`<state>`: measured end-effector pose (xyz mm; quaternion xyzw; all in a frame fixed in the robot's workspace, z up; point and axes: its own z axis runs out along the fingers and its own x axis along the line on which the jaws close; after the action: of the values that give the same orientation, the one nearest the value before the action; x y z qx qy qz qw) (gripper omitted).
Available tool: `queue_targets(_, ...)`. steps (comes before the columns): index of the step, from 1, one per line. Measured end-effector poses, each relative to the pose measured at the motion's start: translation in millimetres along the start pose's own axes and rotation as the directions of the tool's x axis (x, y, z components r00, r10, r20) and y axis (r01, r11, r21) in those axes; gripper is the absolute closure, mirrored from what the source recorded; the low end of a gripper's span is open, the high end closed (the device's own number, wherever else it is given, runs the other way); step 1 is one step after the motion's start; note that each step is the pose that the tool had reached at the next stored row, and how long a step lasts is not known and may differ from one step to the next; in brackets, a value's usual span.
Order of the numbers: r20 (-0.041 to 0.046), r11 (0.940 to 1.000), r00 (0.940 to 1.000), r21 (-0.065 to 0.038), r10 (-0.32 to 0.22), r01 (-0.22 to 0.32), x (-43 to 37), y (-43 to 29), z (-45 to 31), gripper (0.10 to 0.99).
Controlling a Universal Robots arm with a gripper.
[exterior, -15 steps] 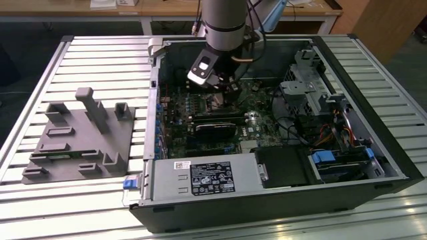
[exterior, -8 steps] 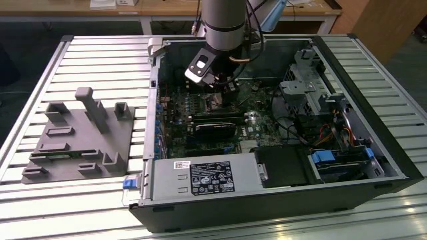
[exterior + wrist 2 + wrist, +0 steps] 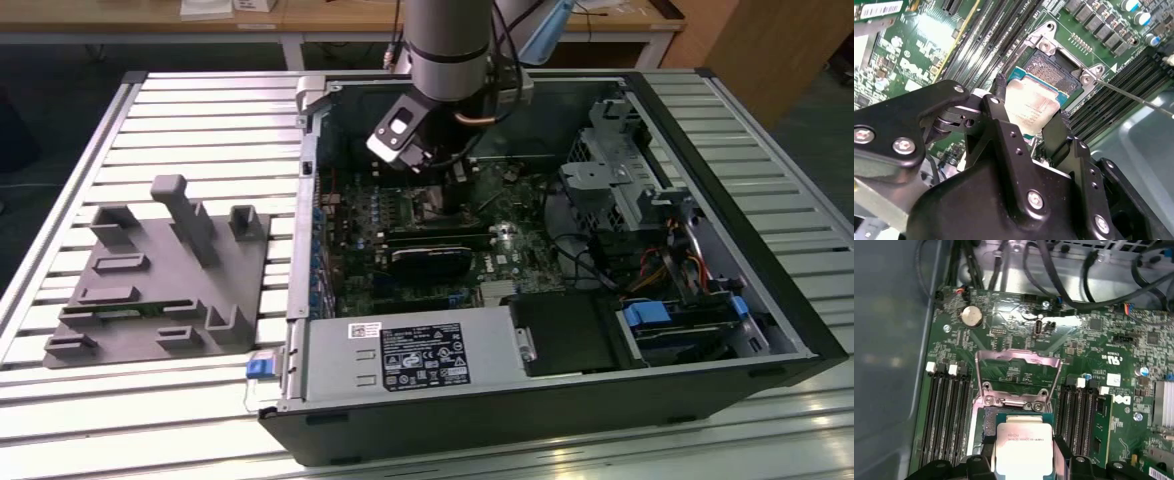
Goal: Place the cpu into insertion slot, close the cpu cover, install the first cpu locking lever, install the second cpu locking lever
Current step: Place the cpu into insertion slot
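Cpu (image 3: 1022, 447) held in jaws, metal top up.

We see the cpu (image 3: 1024, 452) clamped by the gripper (image 3: 1024, 441) over the socket (image 3: 986, 421). The cpu cover (image 3: 1019, 358) stands swung open.

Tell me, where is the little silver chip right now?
In both wrist views the cpu sits pinched in the gripper, just over the open socket, with the cpu cover standing open.

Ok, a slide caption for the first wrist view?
Fingers hold the cpu over the insertion slot, cpu cover flipped open.
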<state>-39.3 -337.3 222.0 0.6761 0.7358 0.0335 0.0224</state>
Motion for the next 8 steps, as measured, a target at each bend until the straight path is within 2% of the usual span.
queue_targets(3, 0.0031, 0.9992, 0.9992, 0.0, 0.039, -0.039, 0.3, -0.1, 0.9, 0.545)
queue_targets(8, 0.0047, 0.9983, 0.9983, -0.001, 0.058, -0.058, 5.3, -1.1, 2.9, 0.545)
